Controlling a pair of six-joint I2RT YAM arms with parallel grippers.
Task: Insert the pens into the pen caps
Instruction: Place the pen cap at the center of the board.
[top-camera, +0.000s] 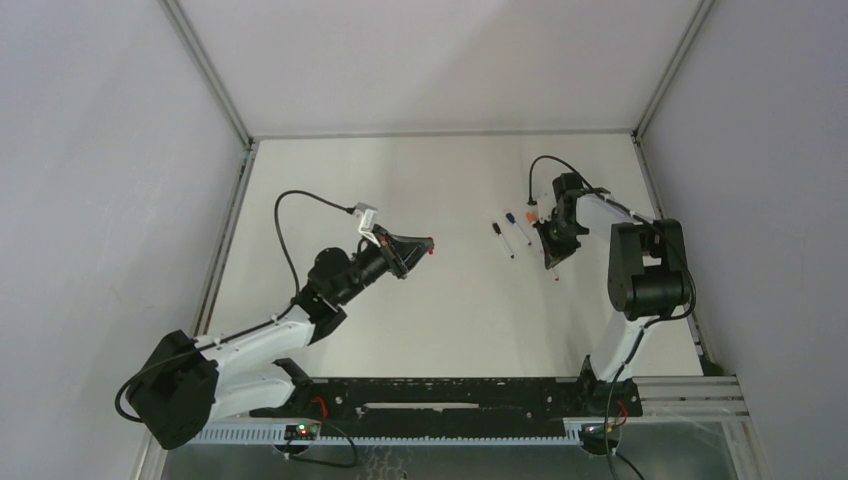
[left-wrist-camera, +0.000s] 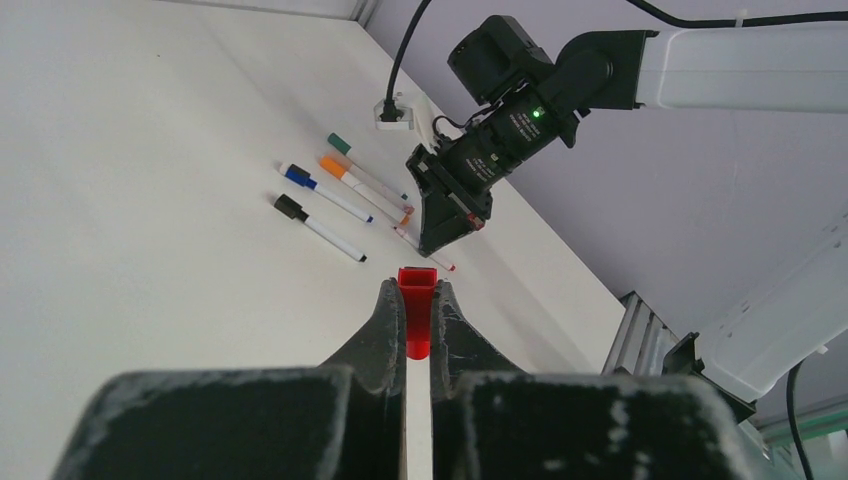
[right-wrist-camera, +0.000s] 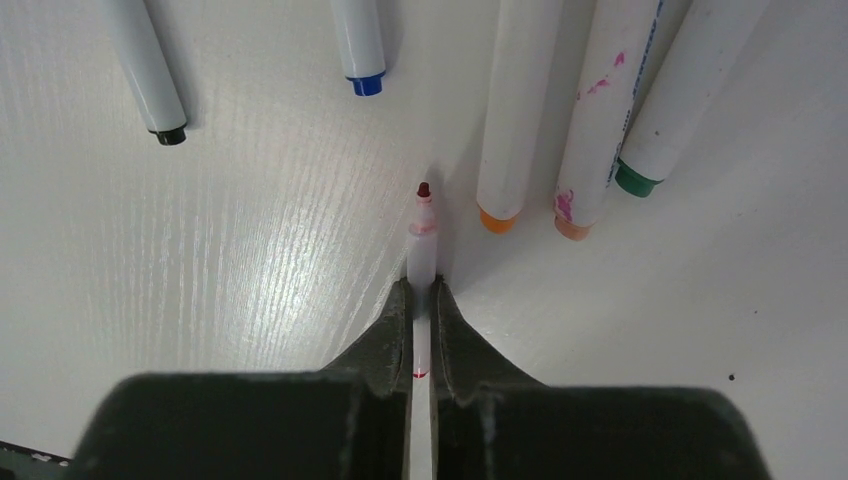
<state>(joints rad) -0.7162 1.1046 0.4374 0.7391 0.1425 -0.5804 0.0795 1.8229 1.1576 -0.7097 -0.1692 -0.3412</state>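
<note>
Pens beside your red-tipped white marker are lying capped; right gripper is pinching it, left gripper is pinching the red cap.

You have wide bare table between the two arms, free to pass. At the right gripper room is tight. Three pens lie just beside its fingers on one side, and two more pens lie ahead on the other.

pens lie side by side on the table's right half.
</note>
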